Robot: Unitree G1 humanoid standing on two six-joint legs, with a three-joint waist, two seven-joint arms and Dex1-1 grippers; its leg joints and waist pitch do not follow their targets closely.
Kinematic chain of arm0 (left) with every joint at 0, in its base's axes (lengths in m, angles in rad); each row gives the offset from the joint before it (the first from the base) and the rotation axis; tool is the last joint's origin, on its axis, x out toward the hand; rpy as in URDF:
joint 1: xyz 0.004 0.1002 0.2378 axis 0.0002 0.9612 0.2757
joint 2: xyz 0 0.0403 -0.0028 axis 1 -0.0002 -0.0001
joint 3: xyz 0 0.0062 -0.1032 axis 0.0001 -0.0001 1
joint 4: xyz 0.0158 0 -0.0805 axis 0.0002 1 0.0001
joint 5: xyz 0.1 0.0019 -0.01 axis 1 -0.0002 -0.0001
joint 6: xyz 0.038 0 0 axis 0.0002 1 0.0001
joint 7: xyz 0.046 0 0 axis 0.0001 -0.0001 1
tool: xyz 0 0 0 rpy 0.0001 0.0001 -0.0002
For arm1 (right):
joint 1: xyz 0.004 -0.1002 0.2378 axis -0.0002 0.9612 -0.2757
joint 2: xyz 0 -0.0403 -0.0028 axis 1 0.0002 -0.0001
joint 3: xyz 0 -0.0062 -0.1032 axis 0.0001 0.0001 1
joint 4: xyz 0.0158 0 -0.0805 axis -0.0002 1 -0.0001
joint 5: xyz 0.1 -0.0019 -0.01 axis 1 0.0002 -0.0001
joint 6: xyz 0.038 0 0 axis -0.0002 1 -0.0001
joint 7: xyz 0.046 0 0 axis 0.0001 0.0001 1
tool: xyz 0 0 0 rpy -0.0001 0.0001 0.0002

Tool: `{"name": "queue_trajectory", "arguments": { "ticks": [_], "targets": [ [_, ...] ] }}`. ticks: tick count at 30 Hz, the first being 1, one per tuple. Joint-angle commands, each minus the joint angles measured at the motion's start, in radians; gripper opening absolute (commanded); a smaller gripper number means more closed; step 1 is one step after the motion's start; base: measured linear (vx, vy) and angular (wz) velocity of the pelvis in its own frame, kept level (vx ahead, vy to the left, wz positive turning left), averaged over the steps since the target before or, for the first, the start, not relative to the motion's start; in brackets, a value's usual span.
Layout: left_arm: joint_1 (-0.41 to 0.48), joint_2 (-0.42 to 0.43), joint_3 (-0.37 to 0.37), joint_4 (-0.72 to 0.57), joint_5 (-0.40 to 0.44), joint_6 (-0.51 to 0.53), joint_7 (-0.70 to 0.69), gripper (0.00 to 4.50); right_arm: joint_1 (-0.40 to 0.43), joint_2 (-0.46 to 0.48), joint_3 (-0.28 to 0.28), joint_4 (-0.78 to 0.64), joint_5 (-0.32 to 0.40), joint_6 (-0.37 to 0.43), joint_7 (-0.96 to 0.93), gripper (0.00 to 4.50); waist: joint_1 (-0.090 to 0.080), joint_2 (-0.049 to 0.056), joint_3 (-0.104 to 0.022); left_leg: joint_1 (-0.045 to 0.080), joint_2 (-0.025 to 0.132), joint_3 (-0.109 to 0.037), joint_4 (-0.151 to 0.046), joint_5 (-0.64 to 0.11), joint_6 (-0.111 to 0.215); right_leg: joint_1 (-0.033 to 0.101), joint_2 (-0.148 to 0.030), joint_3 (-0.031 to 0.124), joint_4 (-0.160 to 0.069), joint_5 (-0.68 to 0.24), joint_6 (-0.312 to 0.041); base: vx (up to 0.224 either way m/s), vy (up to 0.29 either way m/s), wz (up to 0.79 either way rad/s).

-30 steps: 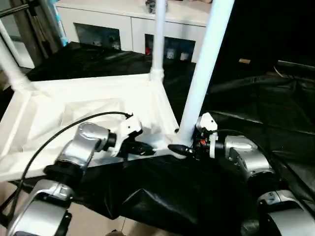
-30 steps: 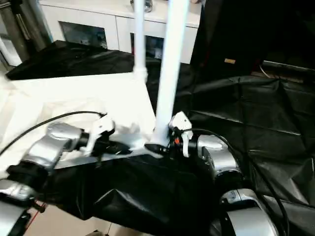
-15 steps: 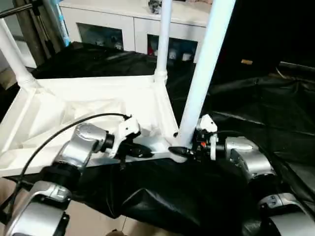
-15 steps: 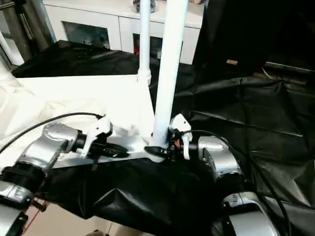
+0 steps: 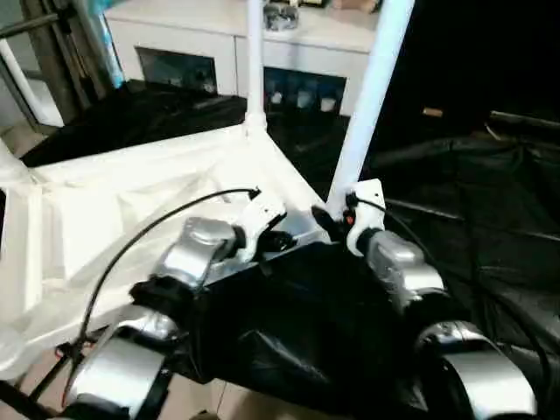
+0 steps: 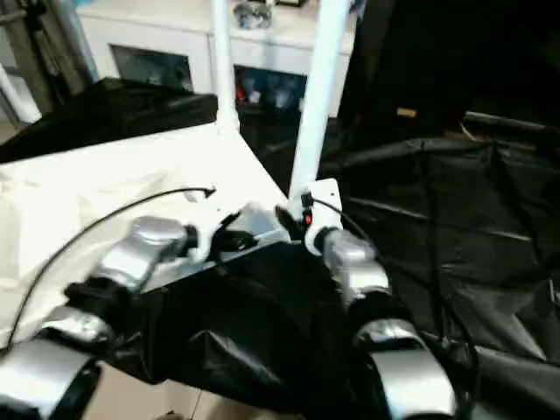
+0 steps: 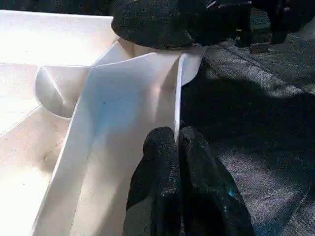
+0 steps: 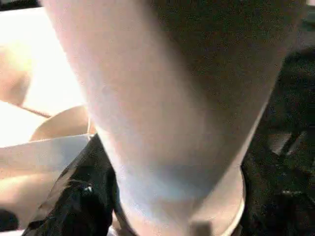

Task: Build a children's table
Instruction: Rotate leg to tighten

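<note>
The children's table [image 5: 114,210] lies upside down on black sheeting, ribbed underside up. Two of its white legs stand upright, a near one [image 5: 367,96] at the corner closest to me and a far one [image 5: 255,61] behind it. My left gripper [image 5: 284,241] is shut on the thin raised rim beside the near corner; the left wrist view has the two black fingers [image 7: 162,152] pinching that edge. My right gripper [image 5: 331,219] clasps the base of the near leg just above its socket, and its black fingers [image 8: 74,196] press both sides of the tube.
A white cabinet with glass doors [image 5: 192,44] stands behind the table. Crumpled black sheeting [image 5: 455,192] covers the surface to the right and in front. A dark stand [image 5: 52,52] rises at the far left. A black cable [image 5: 149,236] loops over my left forearm.
The table has swung with both grippers on it: its near corner moved away from me and the far leg shifted left. My right gripper's fingers drew in slightly around the leg.
</note>
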Motion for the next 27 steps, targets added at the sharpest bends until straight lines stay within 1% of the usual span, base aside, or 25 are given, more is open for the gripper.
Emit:
{"name": "queue_trajectory", "arguments": {
  "ticks": [1,3,4,5,7,8,10,12,13,14,15,16,17,18,19,20,21,22,24,27],
  "targets": [
    [-0.017,-0.049,-0.008,-0.008,-0.013,-0.021,0.038,0.00,0.007,0.084,0.068,0.049,-0.036,0.013,0.071,3.42,-0.006,0.000,-0.054,0.003,0.017,-0.001,-0.070,-0.288,0.006,0.037,-0.047,0.038,-0.088,-0.320,-0.175,0.000,0.000,0.00],
    [-0.009,-0.035,-0.012,-0.018,-0.019,-0.026,0.008,0.00,0.008,0.075,0.077,0.042,-0.041,0.006,0.103,3.48,-0.008,0.000,-0.054,-0.001,0.017,-0.002,-0.071,-0.288,0.011,0.041,-0.047,0.037,-0.086,-0.319,-0.172,0.000,0.000,0.00],
    [-0.001,-0.020,-0.013,-0.025,-0.022,-0.033,-0.015,0.00,0.010,0.062,0.085,0.035,-0.045,-0.006,0.131,3.78,-0.008,0.000,-0.053,0.002,0.018,-0.002,-0.071,-0.294,0.013,0.038,-0.048,0.037,-0.088,-0.324,-0.171,0.000,0.000,0.00],
    [0.003,-0.011,-0.011,-0.027,-0.022,-0.035,-0.028,0.00,0.010,0.053,0.091,0.034,-0.048,-0.018,0.148,3.87,-0.009,-0.001,-0.053,0.001,0.018,-0.002,-0.072,-0.296,0.015,0.039,-0.048,0.037,-0.088,-0.328,-0.172,0.000,0.000,0.00],
    [0.005,-0.006,-0.010,-0.028,-0.022,-0.037,-0.037,0.00,0.009,0.048,0.094,0.035,-0.049,-0.025,0.158,3.89,-0.009,-0.001,-0.053,0.000,0.018,-0.001,-0.070,-0.290,0.017,0.039,-0.049,0.038,-0.088,-0.320,-0.175,0.000,0.000,0.00],
    [0.018,0.021,-0.012,-0.043,-0.027,-0.055,-0.084,0.00,0.021,0.019,0.107,0.012,-0.045,-0.038,0.232,3.89,-0.008,-0.002,-0.053,0.000,0.018,-0.002,-0.071,-0.286,0.022,0.040,-0.049,0.037,-0.088,-0.318,-0.179,0.000,0.000,0.00],
    [0.031,0.048,-0.015,-0.060,-0.037,-0.070,-0.133,0.00,0.033,-0.007,0.117,-0.010,-0.039,-0.052,0.307,3.89,-0.011,-0.004,-0.054,-0.004,0.019,-0.001,-0.070,-0.274,0.032,0.044,-0.049,0.038,-0.085,-0.301,-0.181,0.000,0.000,0.00],
    [0.045,0.074,-0.017,-0.077,-0.047,-0.078,-0.182,0.00,0.046,-0.031,0.116,-0.033,-0.031,-0.062,0.379,3.89,-0.013,-0.005,-0.056,-0.007,0.019,-0.001,-0.068,-0.243,0.042,0.047,-0.050,0.038,-0.080,-0.263,-0.191,0.000,0.000,0.00],
    [0.052,0.087,-0.018,-0.087,-0.054,-0.088,-0.209,0.00,0.054,-0.042,0.115,-0.048,-0.025,-0.063,0.416,3.89,-0.015,-0.004,-0.057,-0.008,0.021,-0.001,-0.068,-0.228,0.050,0.048,-0.047,0.038,-0.077,-0.231,-0.201,0.000,0.000,0.00],
    [0.073,0.119,-0.026,-0.122,-0.079,-0.081,-0.297,0.00,0.068,-0.066,0.115,-0.082,-0.009,-0.056,0.486,3.89,-0.016,-0.002,-0.060,-0.007,0.022,-0.001,-0.065,-0.206,0.056,0.050,-0.048,0.037,-0.070,-0.191,-0.218,0.000,0.000,0.00],
    [0.073,0.119,-0.026,-0.122,-0.079,-0.081,-0.297,0.00,0.068,-0.066,0.115,-0.082,-0.009,-0.056,0.486,3.89,-0.018,-0.003,-0.061,-0.009,0.021,0.000,-0.064,-0.190,0.062,0.051,-0.046,0.037,-0.067,-0.163,-0.229,0.000,0.000,0.00],
    [0.083,0.138,-0.031,-0.135,-0.083,-0.089,-0.333,0.00,0.075,-0.082,0.120,-0.097,-0.003,-0.052,0.528,3.89,-0.018,0.001,-0.062,-0.007,0.023,0.001,-0.061,-0.164,0.072,0.050,-0.043,0.037,-0.061,-0.104,-0.250,0.000,0.000,0.00],
    [0.091,0.162,-0.030,-0.142,-0.087,-0.099,-0.365,0.00,0.088,-0.110,0.136,-0.123,0.005,-0.045,0.605,3.89,-0.017,0.003,-0.063,-0.005,0.025,0.004,-0.057,-0.140,0.084,0.050,-0.041,0.036,-0.053,-0.041,-0.275,0.000,0.000,0.00],
    [0.092,0.166,-0.030,-0.143,-0.087,-0.101,-0.370,0.00,0.090,-0.115,0.140,-0.127,0.006,-0.044,0.620,3.89,-0.015,0.003,-0.063,-0.007,0.025,0.004,-0.056,-0.131,0.092,0.052,-0.040,0.035,-0.050,-0.019,-0.281,0.000,0.000,0.00],
    [0.099,0.185,-0.026,-0.152,-0.096,-0.103,-0.401,0.00,0.104,-0.144,0.162,-0.154,0.013,-0.032,0.696,3.89,-0.014,0.002,-0.064,-0.004,0.024,0.007,-0.053,-0.127,0.103,0.051,-0.037,0.034,-0.048,0.004,-0.291,0.000,0.000,0.00],
    [0.100,0.187,-0.025,-0.153,-0.097,-0.103,-0.404,0.00,0.105,-0.146,0.164,-0.156,0.013,-0.031,0.703,3.89,-0.012,0.002,-0.062,-0.006,0.025,0.007,-0.053,-0.135,0.108,0.052,-0.039,0.033,-0.048,-0.005,-0.295,0.000,0.000,0.00],
    [0.104,0.199,-0.024,-0.159,-0.103,-0.103,-0.425,0.00,0.113,-0.162,0.175,-0.171,0.014,-0.028,0.743,3.89,-0.010,-0.001,-0.062,-0.004,0.026,0.009,-0.053,-0.140,0.107,0.051,-0.040,0.034,-0.049,-0.015,-0.294,0.000,0.000,0.00],
    [0.107,0.209,-0.022,-0.165,-0.108,-0.100,-0.441,0.00,0.120,-0.175,0.186,-0.184,0.014,-0.021,0.779,3.89,-0.007,0.000,-0.061,-0.003,0.027,0.009,-0.053,-0.149,0.104,0.051,-0.043,0.034,-0.050,-0.035,-0.293,0.000,0.000,0.00],
    [0.121,0.239,-0.023,-0.196,-0.128,-0.084,-0.502,0.00,0.139,-0.204,0.207,-0.224,0.009,0.001,0.864,3.89,0.000,-0.003,-0.059,-0.003,0.028,0.009,-0.055,-0.164,0.098,0.051,-0.044,0.035,-0.053,-0.072,-0.281,0.000,0.000,0.00],
    [0.132,0.261,-0.026,-0.218,-0.141,-0.066,-0.544,0.00,0.145,-0.215,0.220,-0.239,0.002,0.010,0.899,3.89,0.003,-0.003,-0.056,-0.002,0.029,0.008,-0.059,-0.191,0.079,0.048,-0.048,0.037,-0.058,-0.140,-0.266,0.000,0.000,0.00]
  ]
}}
